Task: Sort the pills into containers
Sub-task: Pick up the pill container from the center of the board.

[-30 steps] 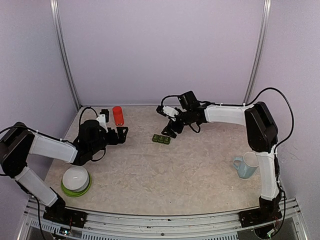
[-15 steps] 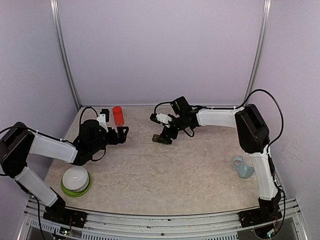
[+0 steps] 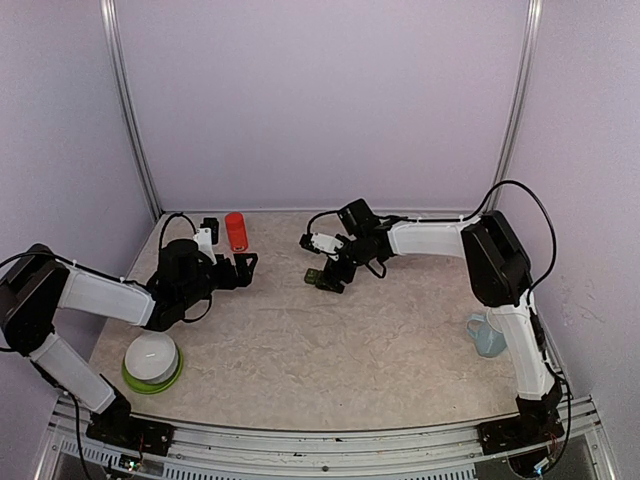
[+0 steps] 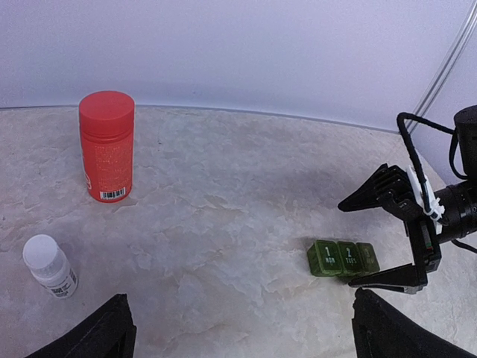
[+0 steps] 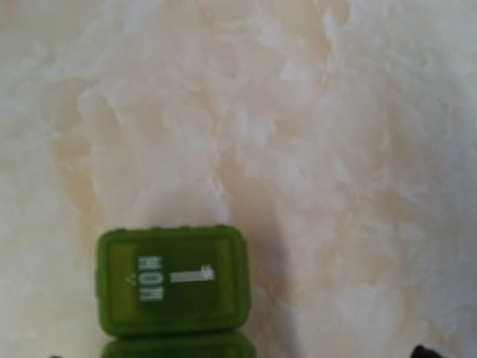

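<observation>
Counting three joined containers (image 4: 342,258), one red bottle (image 4: 106,145), one white bottle (image 4: 49,265)

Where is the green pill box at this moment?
In the overhead view the green pill box sits centrally toward the back, right of the red bottle, with the open right gripper straddling it.

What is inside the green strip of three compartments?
Its contents are hidden: the lids of the green strip look closed. Only the labels on top show, such as 1 MON.
</observation>
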`<state>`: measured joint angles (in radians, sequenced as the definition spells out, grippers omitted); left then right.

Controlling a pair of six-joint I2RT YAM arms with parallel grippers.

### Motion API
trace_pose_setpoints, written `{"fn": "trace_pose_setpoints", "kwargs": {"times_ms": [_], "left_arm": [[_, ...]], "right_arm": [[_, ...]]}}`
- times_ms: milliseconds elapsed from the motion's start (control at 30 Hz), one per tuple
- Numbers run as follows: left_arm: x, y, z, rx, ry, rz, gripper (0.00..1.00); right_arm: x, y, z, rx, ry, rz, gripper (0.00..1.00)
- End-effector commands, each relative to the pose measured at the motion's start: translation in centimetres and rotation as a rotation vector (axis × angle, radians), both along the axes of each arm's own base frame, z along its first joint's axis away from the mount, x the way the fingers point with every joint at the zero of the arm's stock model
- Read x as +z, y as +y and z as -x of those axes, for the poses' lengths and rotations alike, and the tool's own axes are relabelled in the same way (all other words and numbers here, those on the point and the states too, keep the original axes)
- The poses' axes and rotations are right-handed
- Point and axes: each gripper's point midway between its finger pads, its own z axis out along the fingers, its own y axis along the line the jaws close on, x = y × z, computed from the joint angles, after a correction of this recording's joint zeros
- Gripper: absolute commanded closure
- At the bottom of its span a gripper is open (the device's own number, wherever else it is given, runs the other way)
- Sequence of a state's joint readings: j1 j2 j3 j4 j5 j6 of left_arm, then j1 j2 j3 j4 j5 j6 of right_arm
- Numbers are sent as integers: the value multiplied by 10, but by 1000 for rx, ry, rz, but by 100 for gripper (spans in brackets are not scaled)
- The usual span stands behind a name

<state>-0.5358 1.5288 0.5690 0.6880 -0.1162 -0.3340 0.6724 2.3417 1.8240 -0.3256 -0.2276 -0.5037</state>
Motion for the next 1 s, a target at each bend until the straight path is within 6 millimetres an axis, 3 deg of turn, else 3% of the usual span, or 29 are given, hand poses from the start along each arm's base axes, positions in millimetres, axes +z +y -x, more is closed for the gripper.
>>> {"fn": "trace_pose_setpoints", "kwargs": {"times_ms": [0,233,967], "left_arm": [[3,-4,0,-14,-17,-1,1],[-1,-5,-1,-19,-6,-3,1],[-8,-8,-3,-25,12,-1,1]], "right_arm": [[-15,2,3,-1,23,19,0],[-15,5,5,7,19,-4,1],[-29,5,7,40,20,21,25]]}}
